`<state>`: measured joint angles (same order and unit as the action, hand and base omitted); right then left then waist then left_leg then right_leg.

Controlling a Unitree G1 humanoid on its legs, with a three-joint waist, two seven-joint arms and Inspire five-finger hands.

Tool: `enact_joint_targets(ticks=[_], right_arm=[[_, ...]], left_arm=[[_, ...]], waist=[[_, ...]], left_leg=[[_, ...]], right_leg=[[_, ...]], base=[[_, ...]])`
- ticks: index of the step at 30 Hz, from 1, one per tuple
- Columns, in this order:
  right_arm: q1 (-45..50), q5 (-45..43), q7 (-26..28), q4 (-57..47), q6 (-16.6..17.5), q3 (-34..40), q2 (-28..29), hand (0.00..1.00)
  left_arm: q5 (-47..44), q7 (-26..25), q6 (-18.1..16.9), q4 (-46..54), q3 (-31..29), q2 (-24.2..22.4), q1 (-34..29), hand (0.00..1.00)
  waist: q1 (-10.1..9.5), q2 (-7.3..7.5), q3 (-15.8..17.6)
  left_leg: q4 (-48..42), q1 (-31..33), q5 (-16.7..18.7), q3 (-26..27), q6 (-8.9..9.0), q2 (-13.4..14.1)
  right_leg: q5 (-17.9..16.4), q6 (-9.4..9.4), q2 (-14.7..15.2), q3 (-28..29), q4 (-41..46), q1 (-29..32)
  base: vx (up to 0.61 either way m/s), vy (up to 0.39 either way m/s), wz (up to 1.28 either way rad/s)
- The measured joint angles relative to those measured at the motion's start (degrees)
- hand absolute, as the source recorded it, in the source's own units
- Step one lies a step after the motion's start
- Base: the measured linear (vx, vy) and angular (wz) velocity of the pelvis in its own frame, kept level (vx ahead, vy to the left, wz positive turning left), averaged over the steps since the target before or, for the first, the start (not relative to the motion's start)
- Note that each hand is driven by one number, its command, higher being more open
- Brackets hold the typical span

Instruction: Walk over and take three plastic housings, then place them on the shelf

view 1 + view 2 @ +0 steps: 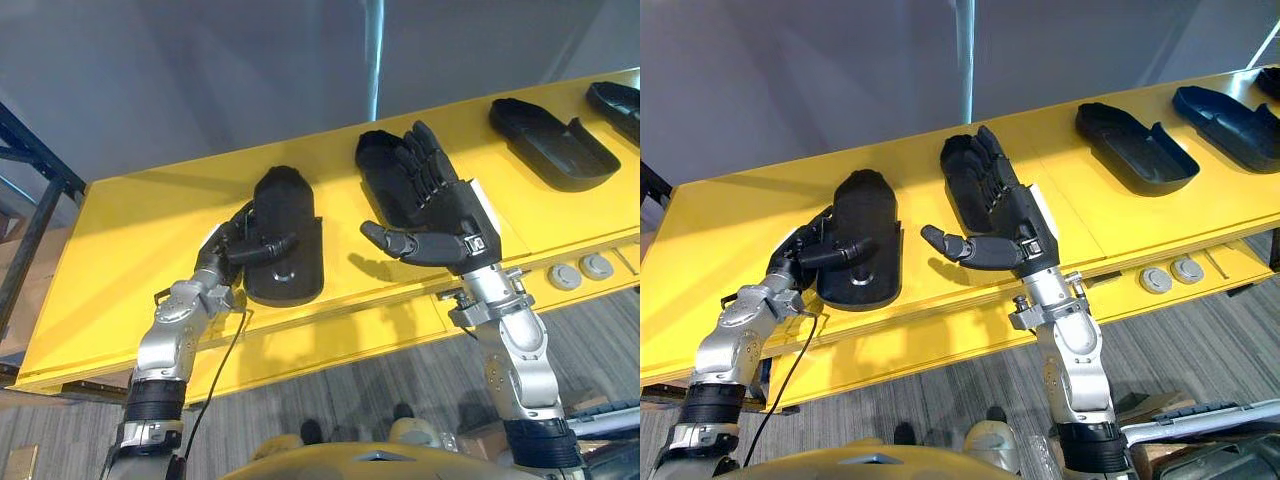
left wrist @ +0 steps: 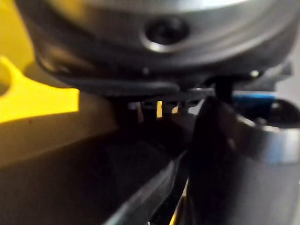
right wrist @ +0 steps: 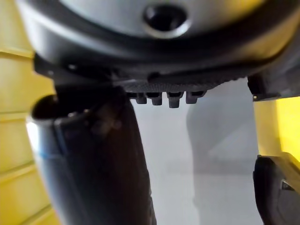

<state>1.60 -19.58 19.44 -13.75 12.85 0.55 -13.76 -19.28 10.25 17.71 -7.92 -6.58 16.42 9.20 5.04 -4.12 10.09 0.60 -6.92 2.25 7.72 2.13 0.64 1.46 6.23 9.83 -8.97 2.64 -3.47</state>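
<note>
Left robot hand [image 1: 238,243] releases housing [image 1: 292,275]; right robot hand [image 1: 447,215] over second housing [image 1: 377,152].

Two silver-grey metal arms here: left arm [image 1: 168,338] and right arm [image 1: 521,362], rounded jointed segments, with black ribbed cuffs lower down. Left hand [image 1: 243,246] is dark; right hand [image 1: 440,208] is dark too, with a white panel near its wrist.

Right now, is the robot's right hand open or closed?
Open. The right hand has its fingers stretched straight over a black housing on the yellow surface, thumb sticking out sideways.
</note>
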Motion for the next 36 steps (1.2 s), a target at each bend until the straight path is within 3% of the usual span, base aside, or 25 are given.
enact_joint_targets(ticks=[7, 14, 22, 28, 36], right_arm=[[0.5, -0.2, 0.1, 0.1, 0.1, 0.0, 0.2, 1.00], [1.0, -1.3, -0.1, 0.9, 0.5, 0.1, 0.9, 1.00], [1.1, -1.7, 0.0, 1.2, 1.9, -1.3, 1.5, 1.00], [2.7, -1.6, -0.2, 1.2, 2.7, -3.7, 2.7, 1.00], [5.3, -1.1, -1.3, 1.2, 2.7, -4.8, 3.0, 1.00]], left_arm=[[1.9, -5.5, -0.6, -7.6, -0.7, 0.0, 6.3, 1.00], [2.0, -14.5, -2.8, -15.1, -1.0, 0.3, 12.6, 1.00], [17.4, -26.6, -1.3, -19.7, -0.6, 0.3, 18.5, 1.00], [20.9, -28.6, 1.2, -19.6, 0.0, 0.3, 20.5, 1.00], [22.4, -32.5, 1.5, -14.7, -0.6, 0.4, 20.7, 1.00]], waist=[[0.93, 0.02, 0.0], [2.60, 0.56, 0.4], [4.58, 1.21, 0.8], [4.62, 1.21, 0.8], [4.45, 1.21, 0.8]], left_leg=[[2.0, -1.7, -0.9, 3.3, -0.01, 0.3], [3.5, -2.9, -1.7, 4.5, -0.47, 0.2], [3.9, -3.7, -1.8, 5.2, -0.39, 0.2], [3.8, -3.6, -1.7, 5.2, -0.35, 0.3], [3.8, -3.4, -1.7, 5.0, -0.31, 0.3]], right_leg=[[0.7, 0.30, -0.2, 1.4, -0.9, -0.3], [0.8, 0.45, -0.4, 2.5, -1.2, -0.2], [1.0, 0.54, -1.0, 3.1, -1.8, -0.7], [1.0, 0.53, -1.0, 3.1, -1.8, -0.6], [0.9, 0.39, -1.0, 2.9, -1.8, -0.6]], base=[[-0.02, 0.014, -0.11], [0.01, 0.011, -0.08], [0.00, 0.001, -0.04], [0.00, 0.000, 0.00], [0.00, 0.000, 0.00]])
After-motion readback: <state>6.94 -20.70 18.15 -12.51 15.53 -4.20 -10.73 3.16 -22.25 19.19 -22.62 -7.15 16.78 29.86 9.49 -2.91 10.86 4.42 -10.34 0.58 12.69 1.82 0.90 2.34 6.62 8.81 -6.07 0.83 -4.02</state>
